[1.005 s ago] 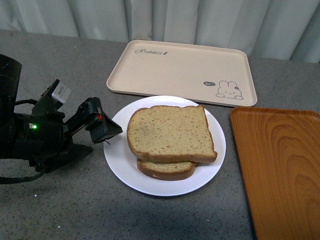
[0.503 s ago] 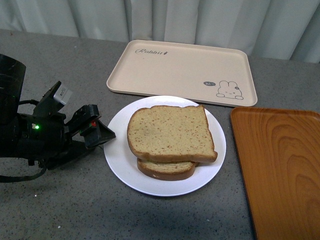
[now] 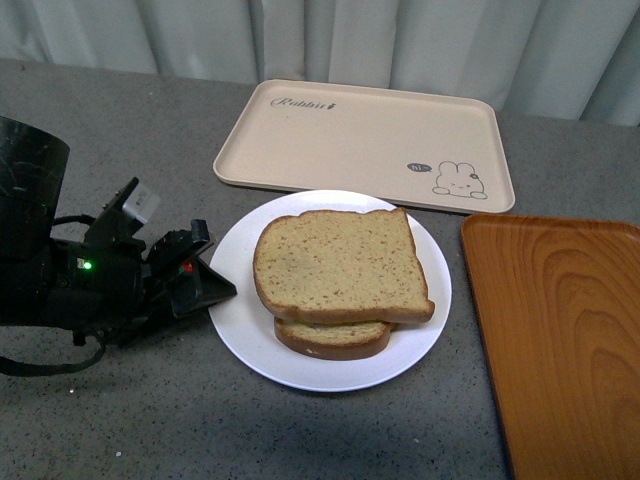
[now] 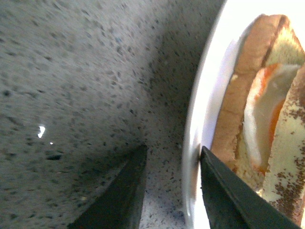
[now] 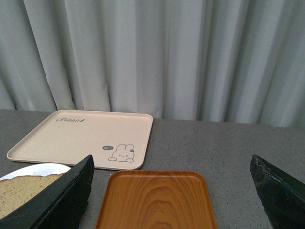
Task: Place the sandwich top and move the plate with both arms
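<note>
While the left claw (image 3: 215,265) is closing at the left rim of the plate (image 3: 245,325), the sandwich top (image 3: 340,262) lies on the stack there, overhanging the lower slice; a tilt could slide it off. Beige tray (image 3: 365,140) behind, orange tray (image 3: 560,330) to the right, neither blocking. Left wrist: jaws straddle the rim, one on the worktop (image 4: 71,71) side, nothing pinched; closing crooked may shove the plate. Right wrist: right claw (image 5: 171,162) spread wide, well apart from the plate, so a one-sided lift risks tipping.

You are likely working at a staged test bench, not a home kitchen: a grey speckled tabletop (image 3: 150,420) is running up to a pale pleated curtain (image 5: 143,52) hanging as backdrop.
</note>
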Available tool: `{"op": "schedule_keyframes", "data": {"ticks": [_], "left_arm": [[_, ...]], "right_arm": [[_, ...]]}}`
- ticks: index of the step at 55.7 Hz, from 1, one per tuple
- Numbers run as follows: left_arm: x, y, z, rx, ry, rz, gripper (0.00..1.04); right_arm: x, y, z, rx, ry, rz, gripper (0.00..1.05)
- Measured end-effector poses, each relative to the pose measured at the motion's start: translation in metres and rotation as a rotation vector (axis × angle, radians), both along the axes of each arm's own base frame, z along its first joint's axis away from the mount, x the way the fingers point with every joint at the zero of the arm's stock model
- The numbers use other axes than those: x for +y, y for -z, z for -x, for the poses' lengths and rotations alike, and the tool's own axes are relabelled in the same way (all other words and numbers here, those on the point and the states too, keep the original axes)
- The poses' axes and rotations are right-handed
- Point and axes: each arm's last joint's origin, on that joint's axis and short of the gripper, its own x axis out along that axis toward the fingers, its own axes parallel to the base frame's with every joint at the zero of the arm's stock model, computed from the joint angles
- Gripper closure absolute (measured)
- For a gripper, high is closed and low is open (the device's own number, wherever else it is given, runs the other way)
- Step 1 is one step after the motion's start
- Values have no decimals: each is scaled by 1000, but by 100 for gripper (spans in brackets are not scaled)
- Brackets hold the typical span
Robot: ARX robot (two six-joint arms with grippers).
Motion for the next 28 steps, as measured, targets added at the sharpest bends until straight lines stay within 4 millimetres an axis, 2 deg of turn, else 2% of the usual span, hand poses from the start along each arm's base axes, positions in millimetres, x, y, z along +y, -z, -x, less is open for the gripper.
{"op": "schedule_keyframes", "data": {"ticks": [7,9,28], "left_arm": [[0,-2,-1,21,-8,44,97],[1,-3,-1,27,-16,66,100],[22,-10,-1,21,-83,150,101]], "right_arm": [[0,0,0,0,0,0,9],[0,0,0,0,0,0,9],[0,0,0,0,0,0,9]]}}
